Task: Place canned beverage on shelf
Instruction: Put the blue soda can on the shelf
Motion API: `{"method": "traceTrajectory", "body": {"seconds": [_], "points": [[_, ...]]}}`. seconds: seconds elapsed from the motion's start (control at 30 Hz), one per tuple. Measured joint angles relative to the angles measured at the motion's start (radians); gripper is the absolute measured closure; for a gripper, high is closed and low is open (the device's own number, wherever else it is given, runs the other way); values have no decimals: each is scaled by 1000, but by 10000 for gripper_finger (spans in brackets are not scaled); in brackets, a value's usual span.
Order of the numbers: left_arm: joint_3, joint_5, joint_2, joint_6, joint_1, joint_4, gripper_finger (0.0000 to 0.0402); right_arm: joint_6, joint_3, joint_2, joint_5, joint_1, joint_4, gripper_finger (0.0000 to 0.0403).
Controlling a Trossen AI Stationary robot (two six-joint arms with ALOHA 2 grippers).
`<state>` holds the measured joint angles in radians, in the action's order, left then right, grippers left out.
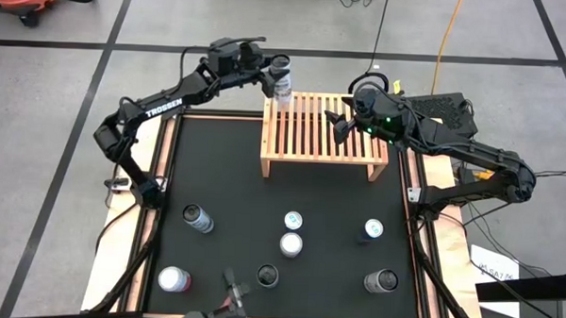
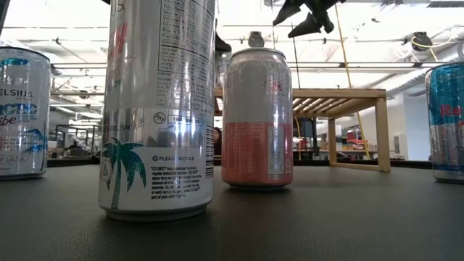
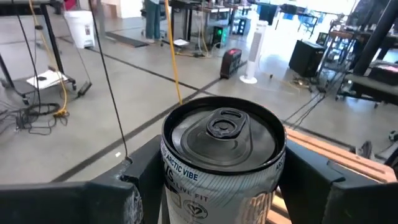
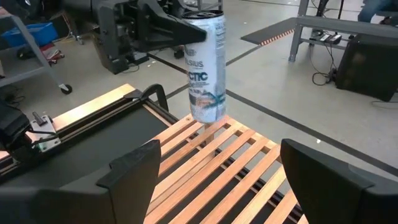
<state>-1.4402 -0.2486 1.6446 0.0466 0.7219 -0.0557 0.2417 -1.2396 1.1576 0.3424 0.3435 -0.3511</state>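
The silver and teal can (image 1: 281,81) stands upright at the far left corner of the light-wood slatted shelf (image 1: 324,132). It also shows in the right wrist view (image 4: 205,68) and, from its top, in the left wrist view (image 3: 221,146). My left gripper (image 1: 270,75) is shut on it. My right gripper (image 1: 344,126) is open and empty above the shelf's right half, its fingers wide apart over the slats (image 4: 224,180). My left gripper pinches the can's upper wall just under the rim (image 4: 198,32) between its two fingers, one on each side (image 3: 146,180). The fingers come level from the table's left side. The can is upright with its base at the slats (image 4: 208,118); whether it rests on them I cannot tell.
Several other cans stand on the black mat nearer the front, among them a silver one (image 1: 198,217), a pink and white one (image 1: 290,244) and a blue one (image 1: 373,228). In the low view the tall silver can (image 2: 159,109) and the pink can (image 2: 256,119) stand before the shelf (image 2: 341,94).
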Motion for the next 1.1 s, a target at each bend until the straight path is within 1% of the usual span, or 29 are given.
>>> {"method": "traceTrajectory", "body": {"seconds": [0.13,0.2,0.27,0.5,0.7,0.8,0.9,1.1], "points": [[15,-48,3,-9,-2,0,159,-1,0,0,-3,4,1,83],[37,-56,3,-27,-4,-37,157,-6,0,0,-2,6,2,83],[59,-55,3,-25,-3,-75,156,-6,0,0,-3,9,2,83],[66,-36,4,-83,-1,-62,154,2,0,0,-3,10,2,83],[66,-35,4,-85,-1,-58,153,8,0,0,-3,10,2,83],[66,-8,4,-86,2,-28,153,8,0,0,-5,10,2,83],[64,-12,4,-81,15,-9,153,8,0,0,-6,10,2,83],[71,-26,4,-80,27,-26,153,12,0,0,-8,10,2,83]]}}
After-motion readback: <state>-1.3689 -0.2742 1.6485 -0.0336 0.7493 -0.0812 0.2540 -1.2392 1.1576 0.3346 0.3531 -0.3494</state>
